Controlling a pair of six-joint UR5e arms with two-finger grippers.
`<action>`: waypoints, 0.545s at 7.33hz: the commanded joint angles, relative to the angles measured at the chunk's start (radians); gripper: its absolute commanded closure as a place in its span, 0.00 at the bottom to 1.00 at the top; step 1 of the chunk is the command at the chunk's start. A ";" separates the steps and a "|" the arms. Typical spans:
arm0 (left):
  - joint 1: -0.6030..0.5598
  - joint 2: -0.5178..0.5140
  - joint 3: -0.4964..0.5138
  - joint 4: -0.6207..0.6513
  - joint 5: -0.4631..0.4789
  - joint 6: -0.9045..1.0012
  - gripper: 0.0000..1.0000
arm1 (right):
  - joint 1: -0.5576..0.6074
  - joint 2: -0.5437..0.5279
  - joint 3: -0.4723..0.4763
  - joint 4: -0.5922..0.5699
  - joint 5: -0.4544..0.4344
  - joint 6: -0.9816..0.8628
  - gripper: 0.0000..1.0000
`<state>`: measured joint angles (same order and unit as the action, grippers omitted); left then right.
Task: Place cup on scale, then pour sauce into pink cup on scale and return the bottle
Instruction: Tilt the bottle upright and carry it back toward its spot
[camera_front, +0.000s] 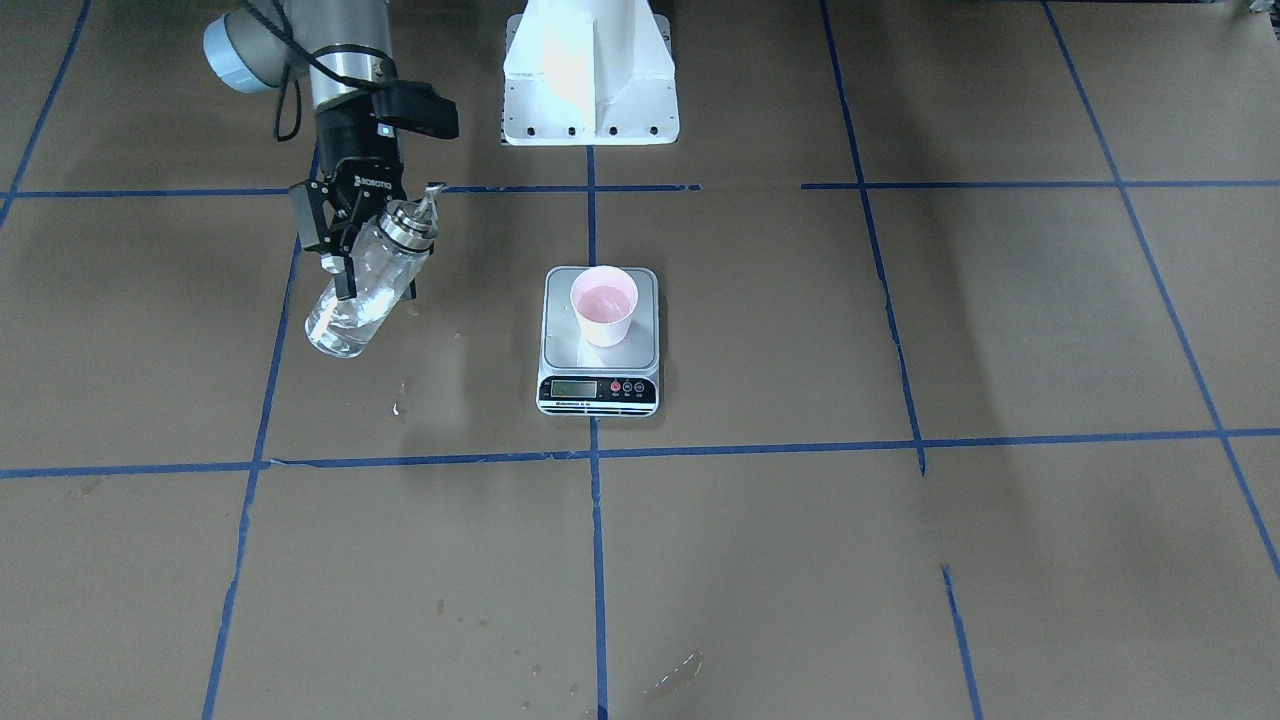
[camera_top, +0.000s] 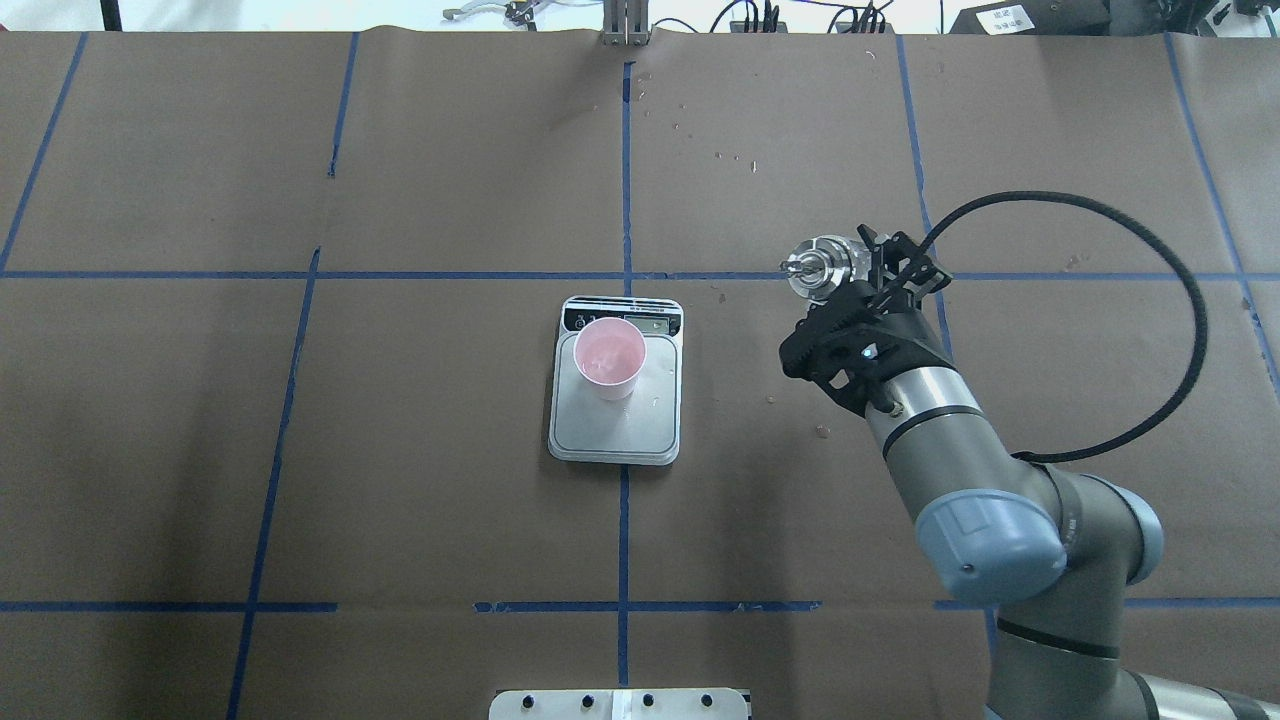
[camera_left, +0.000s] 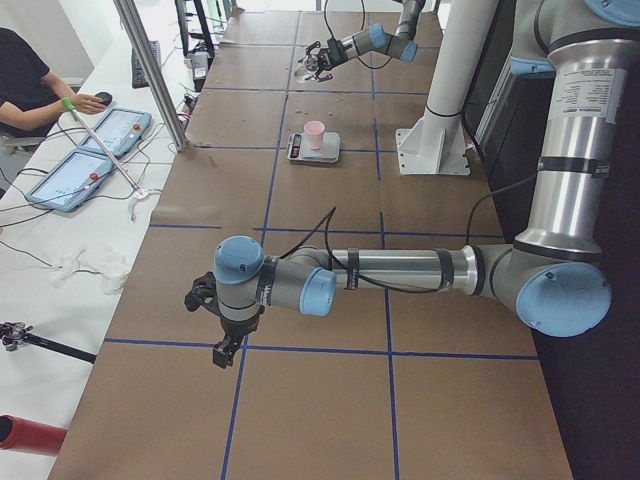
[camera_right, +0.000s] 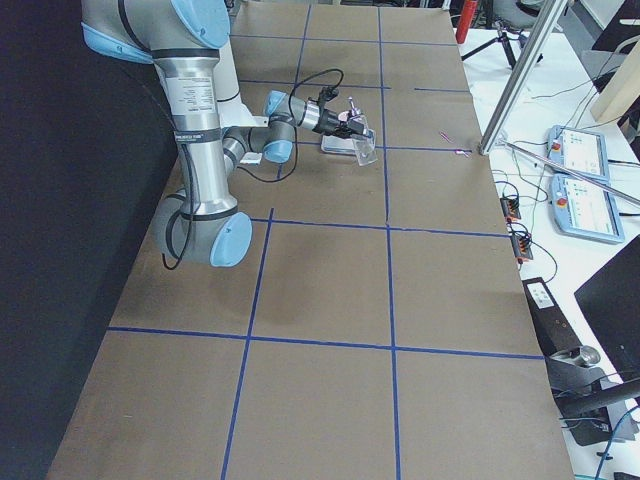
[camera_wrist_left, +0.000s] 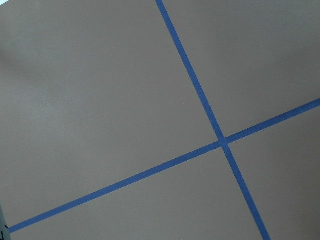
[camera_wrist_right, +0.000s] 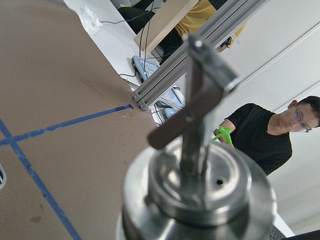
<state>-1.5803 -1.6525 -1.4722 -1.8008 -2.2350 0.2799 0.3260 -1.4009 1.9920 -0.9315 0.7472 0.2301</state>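
The pale pink cup (camera_front: 604, 305) stands upright on the scale (camera_front: 560, 345), toward its display end, with a pinkish inside; it also shows in the overhead view (camera_top: 609, 358) on the scale (camera_top: 620, 430). My right gripper (camera_front: 378, 285) is shut on the clear glass bottle (camera_front: 350, 320) and holds it tilted above the table, apart from the scale, on my right. Its metal cap and spout (camera_top: 812, 265) fill the right wrist view (camera_wrist_right: 200, 190). My left gripper (camera_left: 225, 352) shows only in the exterior left view, far from the scale; I cannot tell whether it is open or shut.
The white robot pedestal (camera_front: 590, 70) stands behind the scale. Blue tape lines (camera_front: 595, 455) grid the brown paper. Small wet spots (camera_front: 680, 675) lie on the paper. An operator (camera_left: 25, 80) sits beyond the table's far side.
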 joint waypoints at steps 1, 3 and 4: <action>-0.001 -0.009 0.001 0.001 0.000 0.001 0.00 | 0.098 -0.189 0.016 0.256 0.200 0.071 1.00; -0.003 -0.009 -0.002 -0.002 0.000 0.002 0.00 | 0.156 -0.222 -0.051 0.426 0.332 0.116 1.00; -0.003 -0.009 -0.002 -0.002 0.000 0.004 0.00 | 0.174 -0.222 -0.056 0.442 0.407 0.142 1.00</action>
<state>-1.5827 -1.6610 -1.4737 -1.8014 -2.2350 0.2821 0.4740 -1.6127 1.9576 -0.5478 1.0656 0.3365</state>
